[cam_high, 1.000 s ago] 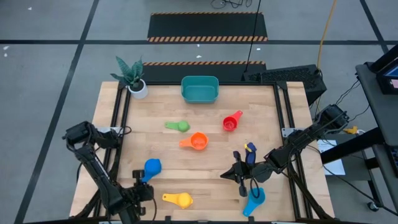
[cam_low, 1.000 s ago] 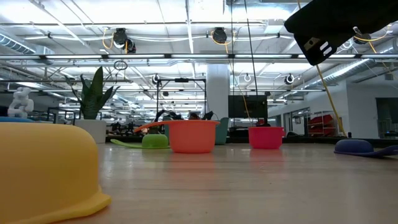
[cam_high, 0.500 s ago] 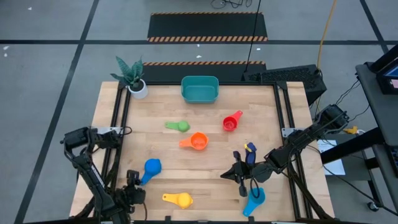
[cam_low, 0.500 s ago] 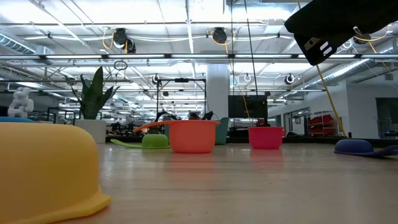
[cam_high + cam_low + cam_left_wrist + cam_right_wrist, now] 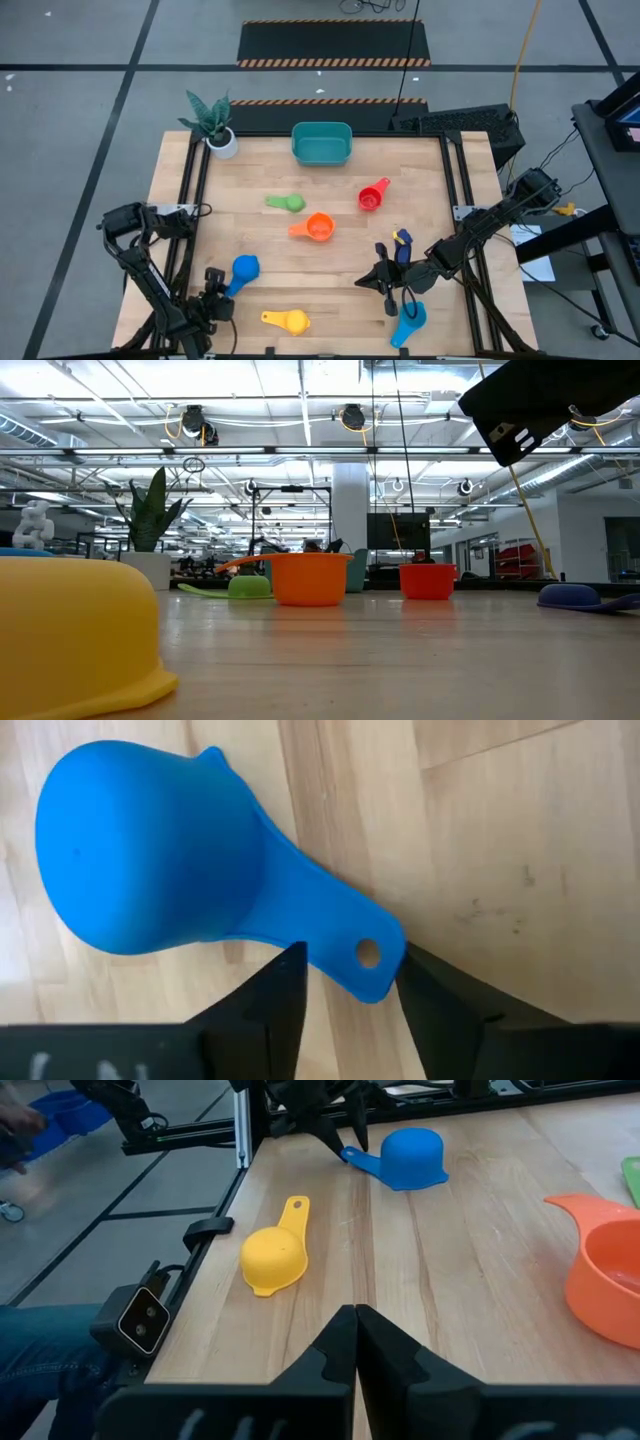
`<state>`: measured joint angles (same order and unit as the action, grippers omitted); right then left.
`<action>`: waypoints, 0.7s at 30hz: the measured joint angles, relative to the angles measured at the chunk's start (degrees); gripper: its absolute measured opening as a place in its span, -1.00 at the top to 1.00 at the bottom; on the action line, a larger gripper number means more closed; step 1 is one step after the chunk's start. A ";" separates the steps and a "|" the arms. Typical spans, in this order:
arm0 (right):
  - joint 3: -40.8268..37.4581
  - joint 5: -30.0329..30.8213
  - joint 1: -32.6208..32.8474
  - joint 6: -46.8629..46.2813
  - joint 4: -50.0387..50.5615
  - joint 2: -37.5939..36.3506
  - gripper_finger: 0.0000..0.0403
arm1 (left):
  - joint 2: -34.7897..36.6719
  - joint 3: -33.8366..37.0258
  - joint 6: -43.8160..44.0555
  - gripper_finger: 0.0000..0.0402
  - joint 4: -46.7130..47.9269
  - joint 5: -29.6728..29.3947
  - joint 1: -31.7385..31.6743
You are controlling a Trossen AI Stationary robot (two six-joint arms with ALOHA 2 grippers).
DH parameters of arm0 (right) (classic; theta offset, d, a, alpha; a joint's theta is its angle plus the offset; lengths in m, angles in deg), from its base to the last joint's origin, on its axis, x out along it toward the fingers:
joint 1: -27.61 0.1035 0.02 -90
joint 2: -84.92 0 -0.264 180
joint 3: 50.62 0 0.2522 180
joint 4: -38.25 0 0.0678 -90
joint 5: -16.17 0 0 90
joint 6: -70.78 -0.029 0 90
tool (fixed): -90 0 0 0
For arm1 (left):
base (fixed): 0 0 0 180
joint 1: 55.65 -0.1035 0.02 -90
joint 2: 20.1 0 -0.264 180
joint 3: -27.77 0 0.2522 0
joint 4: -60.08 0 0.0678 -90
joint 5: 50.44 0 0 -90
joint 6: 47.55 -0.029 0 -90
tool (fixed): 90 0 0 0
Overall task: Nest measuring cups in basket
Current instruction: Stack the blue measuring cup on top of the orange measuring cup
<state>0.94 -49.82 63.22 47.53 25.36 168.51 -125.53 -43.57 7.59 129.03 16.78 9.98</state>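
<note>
The blue cup (image 5: pixel 244 269) lies mouth-down near the table's near-left corner. My left gripper (image 5: pixel 214 292) is open at the cup's handle end (image 5: pixel 368 963), one finger on each side. My right gripper (image 5: pixel 388 291) is shut and hovers over the near-right part of the table, holding nothing. Loose on the wood lie the yellow cup (image 5: pixel 288 320), light blue cup (image 5: pixel 408 326), navy cup (image 5: pixel 402 239), orange cup (image 5: pixel 318 227), red cup (image 5: pixel 372 196) and green cup (image 5: pixel 287 202). The teal basket (image 5: pixel 321 144) sits at the far edge. My left gripper comes at the blue cup's handle end (image 5: pixel 368 963) from above, its fingers (image 5: pixel 285 995) standing across the handle. I cannot tell whether they touch it. The cup rests mouth-down on the table.
A potted plant (image 5: pixel 213 124) stands at the far-left corner. The black frame rails (image 5: pixel 188 190) run along both table sides. Bare wood (image 5: pixel 340 280) lies between the two grippers. In the right wrist view a person's leg (image 5: pixel 50 1350) shows beside the table's near edge.
My left gripper has moved a little toward the table's far edge and come to the blue cup's handle. The cups and my right arm have stayed where they were.
</note>
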 joint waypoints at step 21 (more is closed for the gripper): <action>-0.01 0.06 0.00 -0.03 -0.04 0.00 1.00 | 4.77 0.37 -0.60 0.96 2.39 -17.16 -3.63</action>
<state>0.93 -49.75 63.22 47.50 25.31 168.51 -120.76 -43.20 6.99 131.42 -0.37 6.35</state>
